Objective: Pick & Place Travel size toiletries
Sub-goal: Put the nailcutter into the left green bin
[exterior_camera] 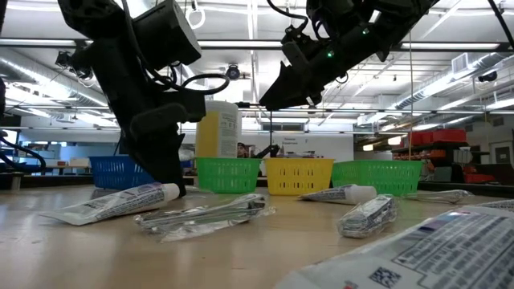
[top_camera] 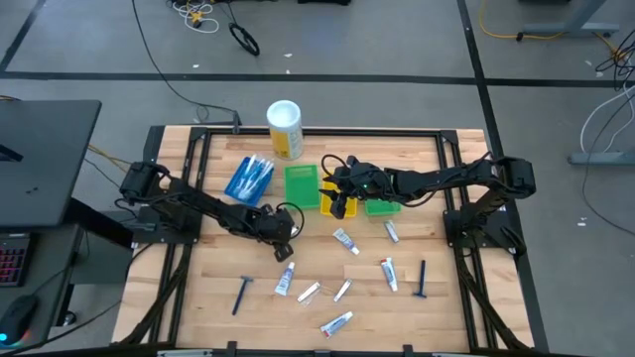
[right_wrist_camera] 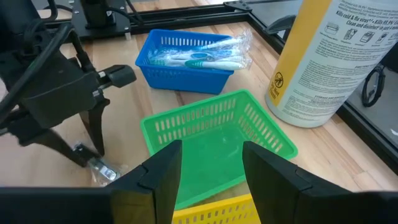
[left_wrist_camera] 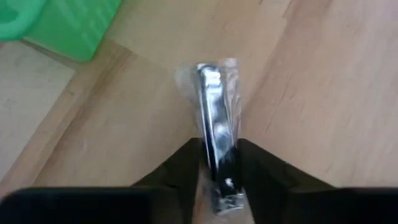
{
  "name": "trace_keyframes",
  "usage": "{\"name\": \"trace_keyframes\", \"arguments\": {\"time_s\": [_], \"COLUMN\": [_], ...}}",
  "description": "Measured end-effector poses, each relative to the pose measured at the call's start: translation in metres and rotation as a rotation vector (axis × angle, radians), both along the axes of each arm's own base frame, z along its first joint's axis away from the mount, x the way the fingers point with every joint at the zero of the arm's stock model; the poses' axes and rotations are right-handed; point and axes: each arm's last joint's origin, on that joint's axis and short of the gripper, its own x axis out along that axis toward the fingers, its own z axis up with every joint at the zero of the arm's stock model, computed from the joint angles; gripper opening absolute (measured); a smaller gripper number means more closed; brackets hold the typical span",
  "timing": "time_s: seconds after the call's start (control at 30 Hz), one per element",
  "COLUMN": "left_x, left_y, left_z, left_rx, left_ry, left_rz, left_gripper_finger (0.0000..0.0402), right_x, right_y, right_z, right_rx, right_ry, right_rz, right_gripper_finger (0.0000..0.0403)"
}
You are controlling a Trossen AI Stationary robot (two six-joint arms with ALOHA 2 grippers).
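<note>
I see a pale wood-plank table (top_camera: 208,297) under workshop strip lights. My left gripper (left_wrist_camera: 217,163) sits at centre-left of the high view, its dark fingers (left_wrist_camera: 184,163) clamped on a slim, shiny metal item (left_wrist_camera: 214,124) in crinkly clear wrap, long axis pointing straight away from the wrist. My right gripper (right_wrist_camera: 211,165) hangs spread, holding nothing, over the green mesh bin (right_wrist_camera: 217,134) at upper centre.

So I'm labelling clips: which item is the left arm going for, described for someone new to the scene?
Start at the blue bin holding toothbrushes, at the table's back left. Just in front of it, toward the table's middle, the left pincer straddles a small shiny metal piece in clear wrap. Unlike the white printed tubes nearby, it is bare silver metal.
</note>
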Motion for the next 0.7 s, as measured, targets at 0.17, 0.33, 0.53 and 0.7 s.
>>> {"name": "trace_keyframes", "arguments": {"time_s": [0.17, 0.33, 0.53, 0.7], "left_x": [0.001, 0.0, -0.004, -0.011], "left_y": [0.0, 0.0, 0.001, 0.007], "left_z": [0.0, 0.003, 0.028, 0.058], "left_rx": [0.004, 0.003, 0.003, 0.042], "left_ry": [-0.003, -0.015, -0.097, -0.2], "left_rz": [-0.018, -0.018, -0.03, -0.062], "left_gripper_finger": [0.0056, 0.0056, 0.006, 0.0058], "right_x": [0.0, 0.0, 0.0, -0.004], "right_y": [0.0, 0.0, 0.0, 0.0], "right_z": [0.0, 0.0, 0.0, -0.007], "right_rx": [0.0, 0.0, 0.0, 0.007], "right_ry": [0.0, 0.0, 0.001, 0.085], "right_rz": [0.0, 0.0, 0.0, 0.0], "right_gripper_finger": [0.018, 0.018, 0.018, 0.018]}}
